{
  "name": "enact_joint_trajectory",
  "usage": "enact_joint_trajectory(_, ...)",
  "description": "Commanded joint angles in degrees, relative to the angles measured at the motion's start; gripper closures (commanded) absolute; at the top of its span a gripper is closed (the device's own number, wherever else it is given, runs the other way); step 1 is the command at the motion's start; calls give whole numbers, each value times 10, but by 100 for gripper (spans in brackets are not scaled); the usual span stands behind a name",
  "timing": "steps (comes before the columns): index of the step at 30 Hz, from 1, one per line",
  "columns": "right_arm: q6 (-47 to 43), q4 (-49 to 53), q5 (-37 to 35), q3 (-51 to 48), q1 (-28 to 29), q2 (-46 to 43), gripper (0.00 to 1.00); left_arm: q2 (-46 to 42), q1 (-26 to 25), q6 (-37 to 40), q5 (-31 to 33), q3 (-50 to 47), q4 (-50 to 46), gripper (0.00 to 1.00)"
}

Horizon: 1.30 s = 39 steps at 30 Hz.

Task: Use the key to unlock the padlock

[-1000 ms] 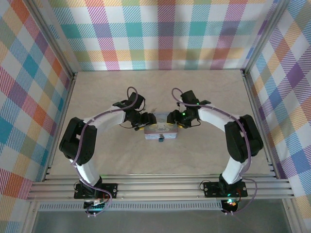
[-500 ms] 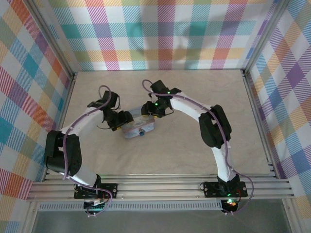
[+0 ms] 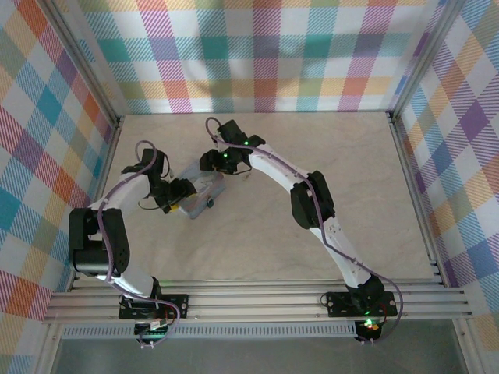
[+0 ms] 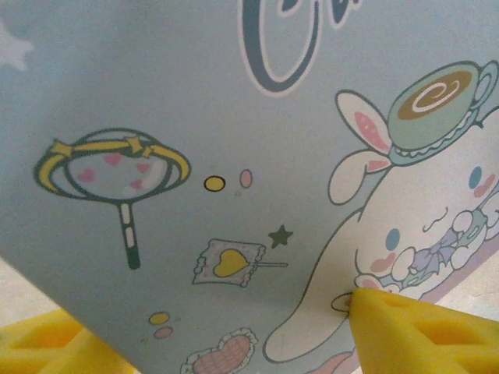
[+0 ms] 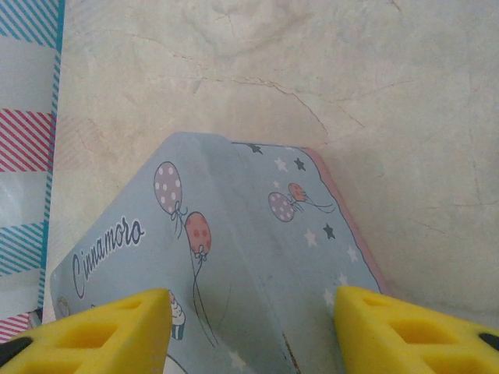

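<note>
Scene: both arms are over at the left-centre of the table [image 3: 327,156], meeting at the tin [image 3: 199,187].
Tin: pale blue with cartoon print, turned at an angle between the two claws rather than lying square.
Left claw [image 3: 176,196]: fingers set wide with the tin between them. On the wrist view one yellow pad [image 4: 417,331] sits right on the printed face. I judge it to be open, not pinching the tin.
Right claw [image 3: 215,165]: coming in from the far side, its yellow fingers [image 5: 101,327] straddle a corner of the tin. It looks open too, though the contact itself is hidden.
Padlock [image 3: 209,204]: a tiny dark-blue speck at the tin's near edge, just beside the left claw (blink and you miss it).
Key: too small to pick out, so I can't say where it lies.
Handling, padlock: rigid metal and light, probably slick, and likely to swing on its shackle. Steady it by the flat sides of the body and keep the keyhole end clear.
Handling, key: thin, stiff and easy to drop. Pinch the bow flat between the pads with the blade pointing out.
Handling, tin: a light, smooth shell that could slip or dent under a hard squeeze.
Risk: with both claws occupied by the tin, neither is free for the key.
</note>
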<state>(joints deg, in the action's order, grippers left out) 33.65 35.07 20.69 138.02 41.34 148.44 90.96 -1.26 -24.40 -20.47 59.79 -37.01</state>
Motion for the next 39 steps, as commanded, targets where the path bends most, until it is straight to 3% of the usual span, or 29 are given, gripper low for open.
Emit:
enact_joint_trajectory(1, 8, 26, 58, 8, 39, -7, 42, 35, 14, 26, -29, 29, 67, 32)
enact_joint_trajectory(12, 1, 30, 16, -68, 37, -69, 33, 91, 47, -10, -44, 65, 111, 31)
enact_joint_trajectory(26, -27, 73, -9, -32, 15, -103, 24, 84, 56, -3, 66, 164, 22, 21)
enact_joint_trajectory(34, -51, 41, -60, -172, -15, -196, 25, 55, 52, -17, 58, 154, 20, 21)
enact_joint_trajectory(39, -61, 42, -89, -269, -51, -245, 31, 26, 0, 1, 73, 155, 21, 23)
